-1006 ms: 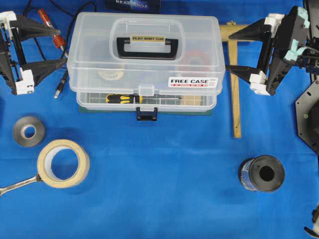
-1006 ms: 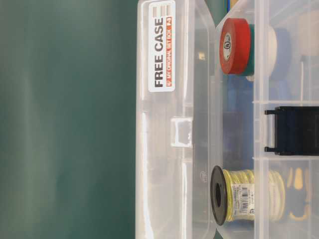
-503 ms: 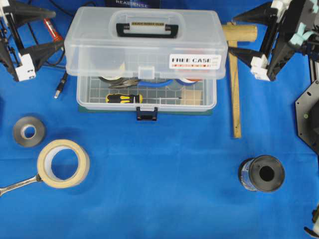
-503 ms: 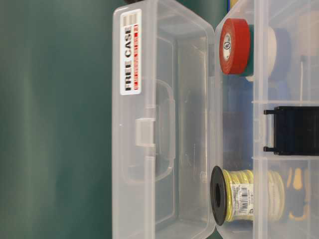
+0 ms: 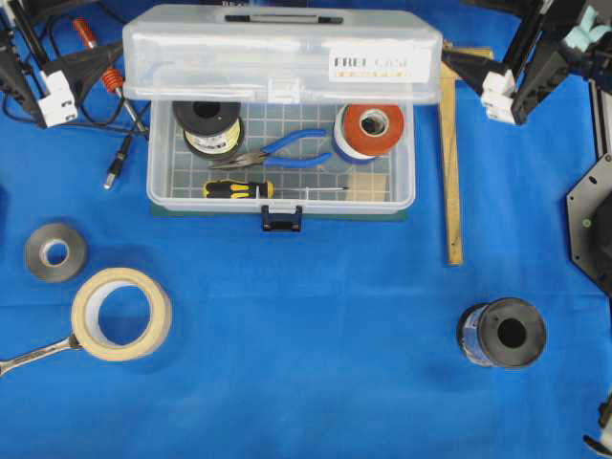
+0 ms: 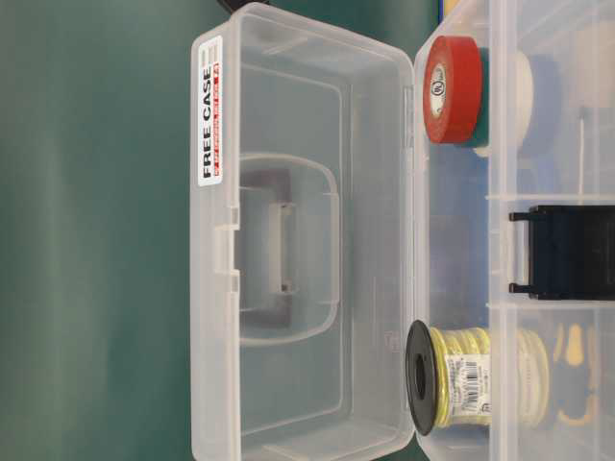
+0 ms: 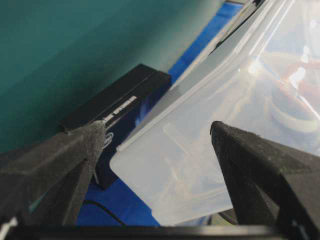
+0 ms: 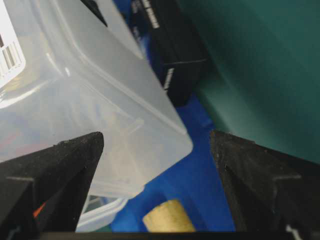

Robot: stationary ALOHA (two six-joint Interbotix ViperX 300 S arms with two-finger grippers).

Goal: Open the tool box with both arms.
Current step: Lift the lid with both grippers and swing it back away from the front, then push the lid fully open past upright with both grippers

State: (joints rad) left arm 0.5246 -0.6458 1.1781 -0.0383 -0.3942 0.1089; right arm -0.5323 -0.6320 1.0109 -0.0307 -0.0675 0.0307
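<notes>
Tool box (image 5: 287, 57) clear glossy plastic; cloth (image 5: 306, 363) seemingly matt.

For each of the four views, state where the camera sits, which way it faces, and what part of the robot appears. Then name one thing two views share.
Overhead: above, facing down on the tool box; left hand and right hand flank it.
Table-level: low, sideways at the raised lid; a dark fingertip of the right hand at the top edge.
Left wrist: between open fingers toward the lid's corner.
Right wrist: likewise, fingers open.
Shared: the FREE CASE sticker, overhead and table-level.

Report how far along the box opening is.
Partway: the lid stands raised, showing pliers and spools inside the tool box. In hand: nothing; left gripper and right gripper sit open beside the lid's corners. Left: swinging the lid further back, then pulling the arms away.
</notes>
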